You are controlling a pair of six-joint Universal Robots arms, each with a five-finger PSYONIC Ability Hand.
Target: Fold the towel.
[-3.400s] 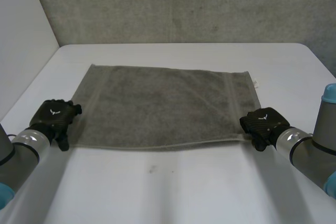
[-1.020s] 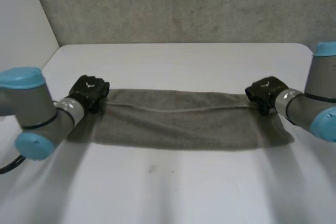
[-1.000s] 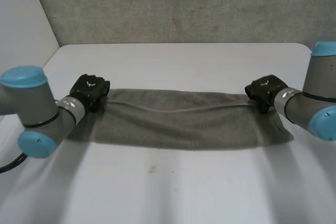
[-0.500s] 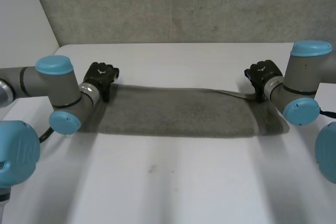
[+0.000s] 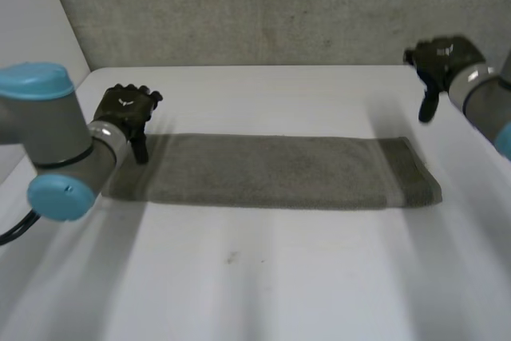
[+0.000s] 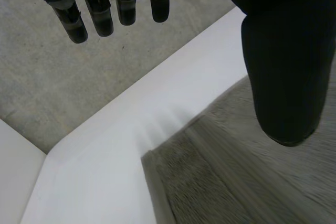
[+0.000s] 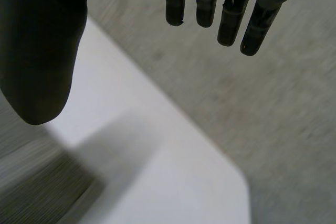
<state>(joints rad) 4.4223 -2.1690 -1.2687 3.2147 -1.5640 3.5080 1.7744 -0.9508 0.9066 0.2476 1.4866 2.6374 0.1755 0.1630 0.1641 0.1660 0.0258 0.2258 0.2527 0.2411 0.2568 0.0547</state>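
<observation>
The grey towel lies on the white table folded into a long narrow strip running left to right. My left hand hovers just above the strip's far left corner, open, nothing in it. In the left wrist view its straight fingers and thumb hang over the towel's corner. My right hand is raised above and behind the strip's right end, open and empty. The right wrist view has its fingers spread, with the towel's end below the thumb.
A grey carpeted wall rises behind the table's far edge. A white panel stands at the left. Bare table stretches in front of the towel.
Both hands have let go of the towel's far edge, opened and lifted away; the right rose up and back. The towel now lies flat, folded in half lengthwise.
</observation>
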